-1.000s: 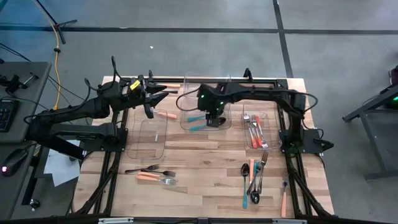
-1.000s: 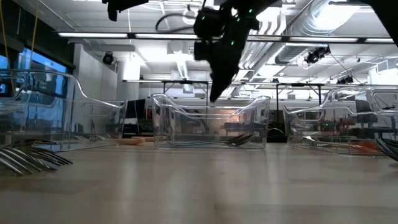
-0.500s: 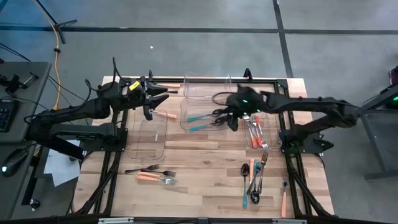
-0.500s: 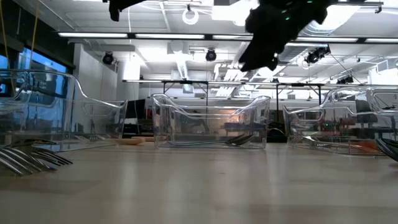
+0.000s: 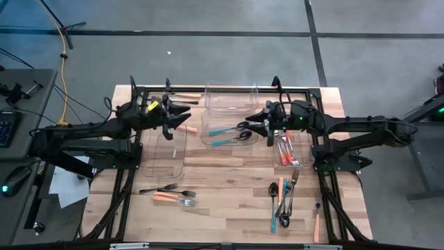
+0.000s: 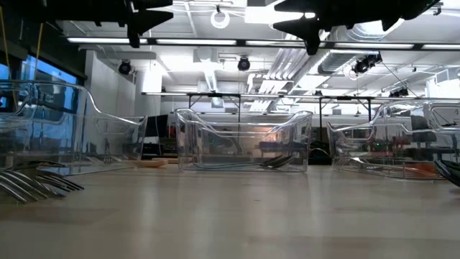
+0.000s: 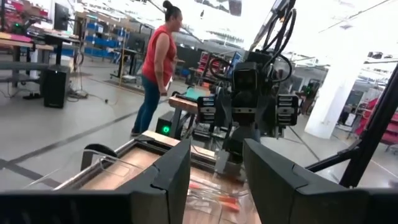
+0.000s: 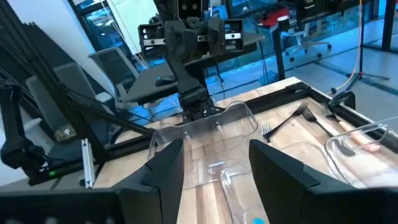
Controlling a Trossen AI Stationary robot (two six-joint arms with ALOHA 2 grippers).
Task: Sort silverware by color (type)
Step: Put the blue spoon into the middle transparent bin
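Both arms hover level above the far half of the table, fingers pointing at each other. My left gripper [image 5: 183,111] is open and empty over the far end of the left clear bin [image 5: 166,154]. My right gripper [image 5: 259,124] is open and empty between the middle bin [image 5: 208,139] and the right bin [image 5: 300,158]. Teal-handled pieces [image 5: 223,131] lie in the middle bin. Orange-handled pieces [image 5: 285,146] lie in the right bin. Loose silverware lies flat near the table's near edge in a left group [image 5: 171,195] and a right group [image 5: 282,201].
One orange-handled piece [image 5: 186,128] lies beside the left bin's far end, another [image 5: 188,95] along the far frame rail, a third [image 5: 317,223] near the right near corner. A second clear bin [image 5: 231,97] stands at the far edge. A person [image 7: 158,68] walks in the room beyond.
My right gripper has risen from pointing down into the middle bin, swung toward the table's right and tipped level, fingers now pointing left. The dark heads of the teal-handled pieces show in the middle bin where it stood. My left gripper has sunk slightly.
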